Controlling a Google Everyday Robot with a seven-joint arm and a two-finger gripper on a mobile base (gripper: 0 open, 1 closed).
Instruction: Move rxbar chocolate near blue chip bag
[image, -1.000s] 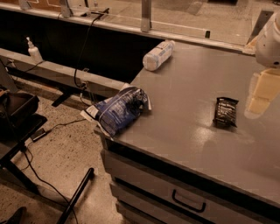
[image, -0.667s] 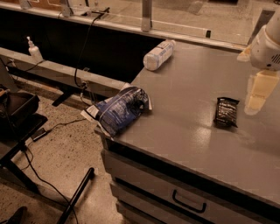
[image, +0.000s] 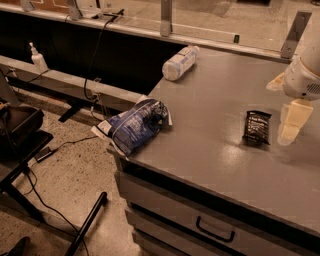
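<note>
The rxbar chocolate (image: 257, 127) is a small black bar lying flat on the grey table (image: 210, 100), right of the middle. The blue chip bag (image: 134, 125) is a crinkled dark-blue bag at the table's left edge, partly hanging over it. My gripper (image: 278, 113) is at the right edge of the view, just right of the bar and a little above the table. Its pale fingers (image: 291, 120) stand apart and hold nothing. The bar and the bag lie well apart.
A clear plastic bottle (image: 180, 62) lies on its side at the table's far left corner. The table has drawers (image: 215, 230) at the front. A dark stand (image: 20, 150) and cables are on the floor to the left. A railing (image: 165, 15) runs behind.
My gripper has come down a little beside the bar. The bar, the bag and the bottle have not moved.
</note>
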